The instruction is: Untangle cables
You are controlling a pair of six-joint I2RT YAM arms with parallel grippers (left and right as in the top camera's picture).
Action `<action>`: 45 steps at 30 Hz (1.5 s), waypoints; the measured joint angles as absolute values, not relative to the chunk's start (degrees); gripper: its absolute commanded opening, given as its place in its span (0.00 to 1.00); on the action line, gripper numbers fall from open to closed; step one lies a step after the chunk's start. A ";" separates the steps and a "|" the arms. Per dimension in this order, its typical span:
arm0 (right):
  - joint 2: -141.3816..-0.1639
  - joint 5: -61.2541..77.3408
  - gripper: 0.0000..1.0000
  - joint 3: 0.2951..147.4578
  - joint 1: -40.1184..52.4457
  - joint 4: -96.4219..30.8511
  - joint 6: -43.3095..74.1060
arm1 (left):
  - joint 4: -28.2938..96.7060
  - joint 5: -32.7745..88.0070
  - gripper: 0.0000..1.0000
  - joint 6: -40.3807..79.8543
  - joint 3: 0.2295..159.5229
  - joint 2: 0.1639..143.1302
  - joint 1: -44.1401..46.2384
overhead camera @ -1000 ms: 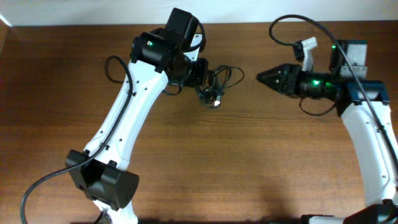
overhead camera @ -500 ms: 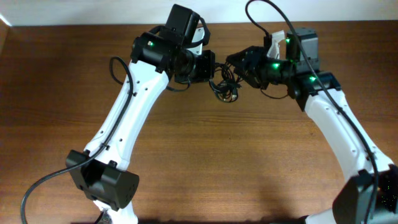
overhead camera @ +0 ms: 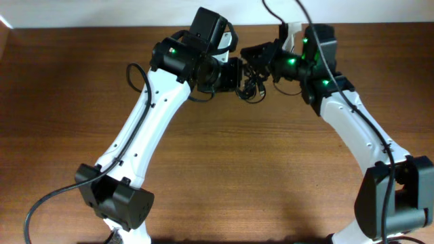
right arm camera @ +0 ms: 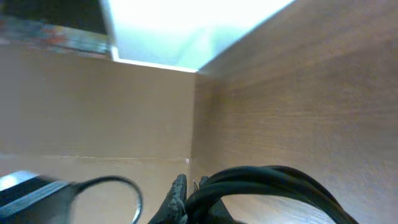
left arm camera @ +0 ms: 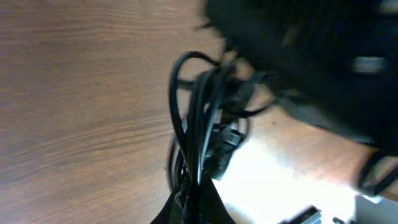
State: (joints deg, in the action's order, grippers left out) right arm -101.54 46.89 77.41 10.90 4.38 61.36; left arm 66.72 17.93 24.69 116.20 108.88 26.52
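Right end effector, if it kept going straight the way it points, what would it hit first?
Likely the cables bunched at its tips, then the left end effector facing it just beyond; overhead depth is unclear.

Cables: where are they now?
Overhead, top centre: the cables are one clump between the left gripper and the right gripper, both at it.

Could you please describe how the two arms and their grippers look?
Both the left arm and right arm have white links, black joints and a green light near the wrist. The left gripper and right gripper are black. Thick black leads trail from each.
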 measured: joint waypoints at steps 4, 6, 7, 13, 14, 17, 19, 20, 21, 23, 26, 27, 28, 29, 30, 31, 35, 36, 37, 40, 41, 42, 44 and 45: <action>-101.32 56.23 0.04 77.41 6.81 7.31 62.39 | 66.30 9.39 0.00 24.71 116.20 108.88 27.03; -100.73 61.34 0.04 77.41 5.10 7.33 62.81 | 66.08 4.49 0.00 24.71 116.20 108.88 27.73; -100.03 63.77 0.04 77.36 4.45 7.29 62.92 | 66.13 2.96 0.00 24.71 116.20 108.88 27.92; -89.97 75.79 0.04 76.40 -3.01 6.31 63.57 | 65.45 1.54 0.00 24.71 118.50 110.98 28.10; -89.17 76.79 0.04 76.14 -4.75 6.02 64.16 | 65.47 2.37 0.00 24.71 118.67 111.59 28.08; -87.24 81.01 0.04 75.79 -11.00 5.41 64.88 | 65.34 4.73 0.00 24.71 118.91 113.08 27.77; -86.83 84.20 0.04 75.61 -15.20 4.49 65.43 | 65.06 7.68 0.00 24.71 119.66 113.14 27.77; -86.65 85.25 0.04 75.57 -16.34 3.16 65.23 | 64.99 8.60 0.00 24.69 119.96 113.14 27.77; -86.37 85.71 0.04 75.40 -17.10 2.11 64.62 | 65.01 9.58 0.00 24.27 119.98 113.14 27.77; -85.45 86.37 0.09 74.78 -17.50 0.40 62.94 | 65.10 11.16 0.00 22.04 119.92 113.16 27.59; -84.03 87.11 0.51 73.21 -18.92 1.06 60.93 | 67.05 14.59 0.00 14.39 119.90 113.16 25.91; -83.13 87.15 0.59 73.14 -20.58 1.45 60.05 | 68.99 15.00 0.00 10.11 119.11 113.58 23.46; -82.11 87.07 0.65 72.99 -21.76 1.72 59.57 | 69.21 15.81 0.00 7.20 118.80 114.10 21.52; -81.23 86.98 0.74 72.75 -21.58 1.87 59.07 | 69.19 16.86 0.00 4.60 118.61 114.48 19.68; -80.79 86.56 0.79 72.49 -20.62 1.85 58.41 | 69.19 17.76 0.00 3.07 118.58 114.48 18.98; -80.66 85.93 0.81 72.10 -19.14 1.76 57.63 | 69.21 18.94 0.00 1.61 118.61 114.06 19.00; -80.62 80.79 0.84 71.81 -14.00 -4.84 53.49 | 69.21 23.73 0.00 -0.43 118.61 109.49 20.18; -80.64 78.52 0.84 71.66 -12.38 -8.84 51.44 | 69.19 24.69 0.00 -0.19 118.61 107.28 20.18; -80.60 74.30 0.83 71.81 -10.70 -17.04 47.51 | 69.23 25.34 0.00 0.40 118.63 105.51 20.18; -80.68 58.28 0.83 71.33 -6.59 -33.82 37.80 | 69.25 25.69 0.00 5.02 118.76 103.42 20.18; -80.68 55.42 0.83 71.31 -5.85 -35.81 36.01 | 69.41 24.80 0.00 7.64 118.76 103.61 20.18; -80.66 51.99 0.83 71.29 -5.28 -38.50 34.15 | 69.67 23.09 0.00 10.22 118.76 103.85 20.36; -80.66 45.01 0.83 71.24 -4.82 -43.31 30.55 | 70.74 17.43 0.00 15.07 118.65 104.60 21.17; -80.66 41.93 0.83 71.24 -4.82 -45.23 29.28 | 72.05 13.39 0.00 16.69 118.24 105.25 21.96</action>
